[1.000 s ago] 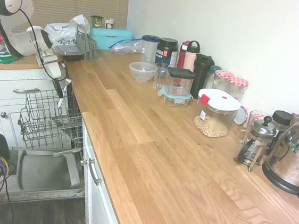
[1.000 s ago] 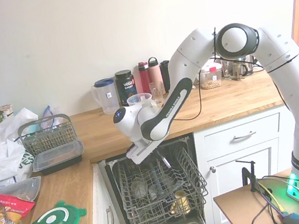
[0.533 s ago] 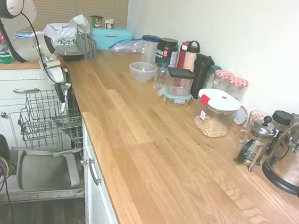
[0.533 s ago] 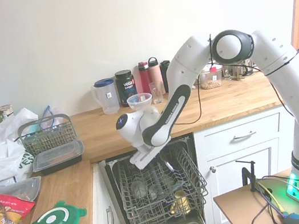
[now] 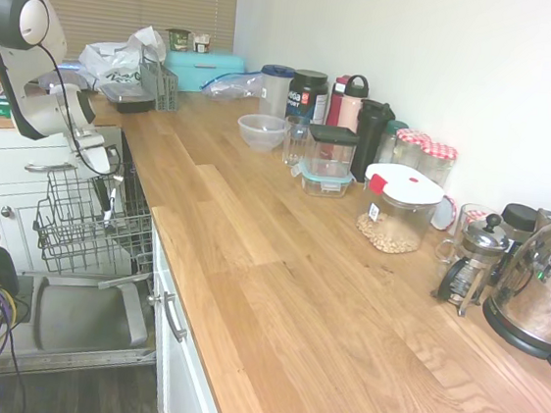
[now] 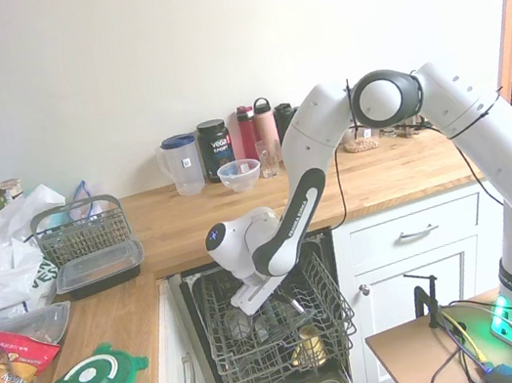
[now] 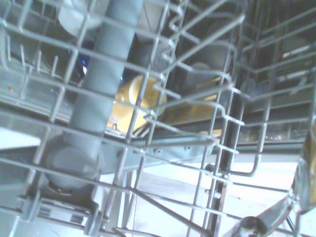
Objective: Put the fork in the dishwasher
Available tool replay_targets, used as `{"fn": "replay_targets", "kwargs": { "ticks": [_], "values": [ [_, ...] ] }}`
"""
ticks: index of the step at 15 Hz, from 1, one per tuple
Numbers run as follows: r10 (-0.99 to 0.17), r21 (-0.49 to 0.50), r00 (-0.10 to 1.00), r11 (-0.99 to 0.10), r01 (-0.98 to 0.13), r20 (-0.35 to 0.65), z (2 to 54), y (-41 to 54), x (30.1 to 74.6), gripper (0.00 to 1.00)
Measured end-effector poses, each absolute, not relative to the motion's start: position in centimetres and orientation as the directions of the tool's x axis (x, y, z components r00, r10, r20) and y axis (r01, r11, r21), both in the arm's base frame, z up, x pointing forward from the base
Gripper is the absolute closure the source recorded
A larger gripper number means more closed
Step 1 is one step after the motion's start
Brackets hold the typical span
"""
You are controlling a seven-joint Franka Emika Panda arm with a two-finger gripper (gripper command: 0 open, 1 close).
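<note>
The dishwasher stands open, its grey wire rack [image 5: 71, 229] [image 6: 253, 346] pulled out over the lowered grey door panel [image 5: 77, 314]. My gripper [image 5: 111, 171] [image 6: 290, 296] reaches down into the upper part of the rack, near its counter-side edge. It is shut on the fork [image 5: 109, 201], a thin silver sliver hanging tines-down among the wires. In the wrist view the rack wires [image 7: 197, 123] fill the picture, and a shiny metal piece [image 7: 269, 221] rises at the lower right. In the second exterior view the wires hide the fork.
A yellow item [image 6: 310, 346] [image 7: 132, 101] and other dishes lie in the rack. A white drawer front [image 5: 23, 165] flanks the dishwasher. A wooden counter [image 5: 279, 266] carries a bowl [image 5: 262, 130], jars, bottles, a kettle [image 5: 548, 285] and a cutlery basket [image 6: 78, 233].
The arm has swung down: the gripper with the fork dropped from above the rack's top edge to in among the rack wires.
</note>
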State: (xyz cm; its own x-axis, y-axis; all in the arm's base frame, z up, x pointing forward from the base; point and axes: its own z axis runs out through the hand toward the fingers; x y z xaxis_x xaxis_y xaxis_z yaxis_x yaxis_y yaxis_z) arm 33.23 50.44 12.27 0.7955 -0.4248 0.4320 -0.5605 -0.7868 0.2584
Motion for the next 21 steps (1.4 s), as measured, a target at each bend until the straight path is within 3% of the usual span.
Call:
{"fn": "replay_targets", "kwargs": {
  "ticks": [4,5,17,21],
  "values": [
    [-0.411,0.285,0.802,-0.782,-0.554,0.433,11.4,50.4,33.3,1.0],
    [-0.405,0.292,0.803,-0.781,-0.552,0.436,11.4,50.5,33.2,0.0],
    [-0.398,0.317,0.807,-0.771,-0.552,0.436,12.3,51.1,33.8,0.0],
    [-0.413,0.254,0.801,-0.797,-0.548,0.433,15.2,51.5,33.3,0.0]
  ]
}}
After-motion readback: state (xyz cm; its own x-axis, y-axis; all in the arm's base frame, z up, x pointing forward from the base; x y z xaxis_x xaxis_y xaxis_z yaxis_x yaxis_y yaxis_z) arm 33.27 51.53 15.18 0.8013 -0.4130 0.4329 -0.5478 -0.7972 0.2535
